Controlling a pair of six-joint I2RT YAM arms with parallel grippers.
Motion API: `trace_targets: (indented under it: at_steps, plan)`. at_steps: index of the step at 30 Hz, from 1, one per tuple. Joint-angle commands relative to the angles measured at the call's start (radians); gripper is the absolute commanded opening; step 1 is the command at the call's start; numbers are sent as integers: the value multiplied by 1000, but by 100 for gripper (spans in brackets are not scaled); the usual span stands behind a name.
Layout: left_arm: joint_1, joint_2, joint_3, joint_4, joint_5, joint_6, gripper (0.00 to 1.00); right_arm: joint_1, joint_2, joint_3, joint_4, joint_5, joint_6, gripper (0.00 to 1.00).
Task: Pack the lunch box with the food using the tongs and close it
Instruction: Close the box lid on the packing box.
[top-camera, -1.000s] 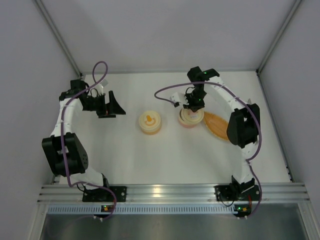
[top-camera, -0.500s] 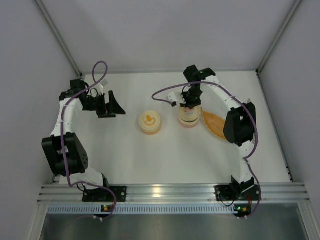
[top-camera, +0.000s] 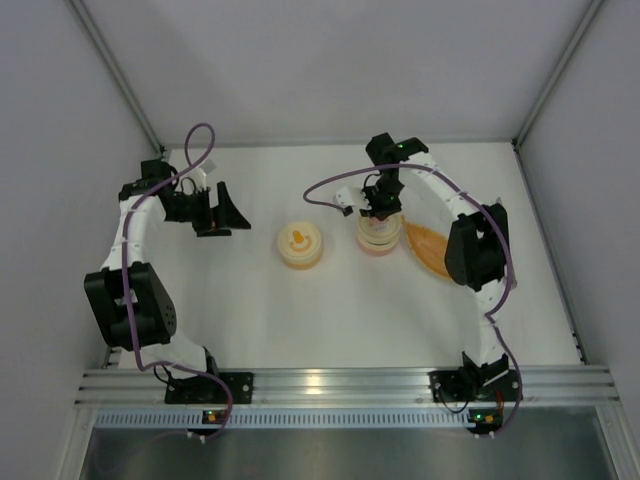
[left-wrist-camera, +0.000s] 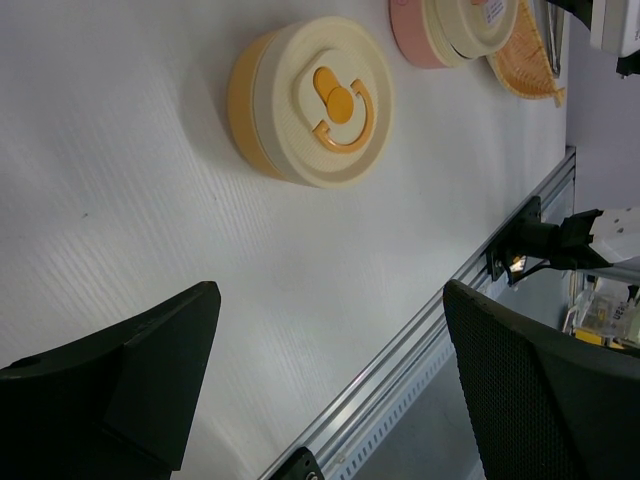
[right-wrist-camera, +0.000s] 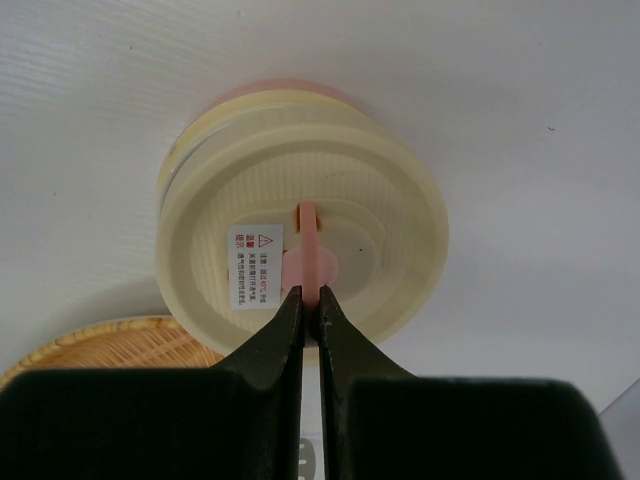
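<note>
The pink lunch box (top-camera: 378, 240) stands right of centre, its pink wall (right-wrist-camera: 270, 92) showing at the near side. A cream round lid (right-wrist-camera: 300, 215) lies over it, slightly off-centre. My right gripper (right-wrist-camera: 310, 300) is shut on the lid's thin pink handle (right-wrist-camera: 309, 235), which stands upright between the fingers; from above this gripper (top-camera: 382, 208) covers only the lid's far part. My left gripper (top-camera: 222, 210) hangs open over bare table at the far left, its fingers (left-wrist-camera: 160, 350) wide apart with nothing between them. The food is out of view; the tongs show beside the woven tray.
A second, orange box with a closed cream lid (top-camera: 300, 244) (left-wrist-camera: 310, 100) sits mid-table. An orange woven boat-shaped tray (top-camera: 430, 252) (right-wrist-camera: 110, 345) lies just right of the pink box. The aluminium rail (left-wrist-camera: 430, 340) marks the near edge.
My right wrist has shifted a little to the left and away over the pink box, still shut on the lid's handle. The left arm has not moved.
</note>
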Motion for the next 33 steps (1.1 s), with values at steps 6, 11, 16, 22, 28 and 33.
trace_targets:
  at_steps: [6, 11, 16, 22, 28, 33]
  plan:
    - [11, 3, 34, 23, 23, 16, 98, 23, -28, 14, 9, -32, -15, 0]
    - [13, 9, 31, 26, 25, 13, 98, 23, -79, -41, 57, -35, 3, 0]
    - [13, 12, 30, 29, 26, 10, 98, 23, -99, -46, 90, -54, 34, 0]
    - [13, 12, 28, 23, 21, 16, 98, 23, -107, -43, 83, -60, 42, 0]
    - [13, 12, 27, 23, 25, 15, 98, 21, -104, -57, 60, -61, 32, 0]
    - [13, 9, 27, 20, 20, 19, 98, 21, -102, -87, 74, -45, 23, 0]
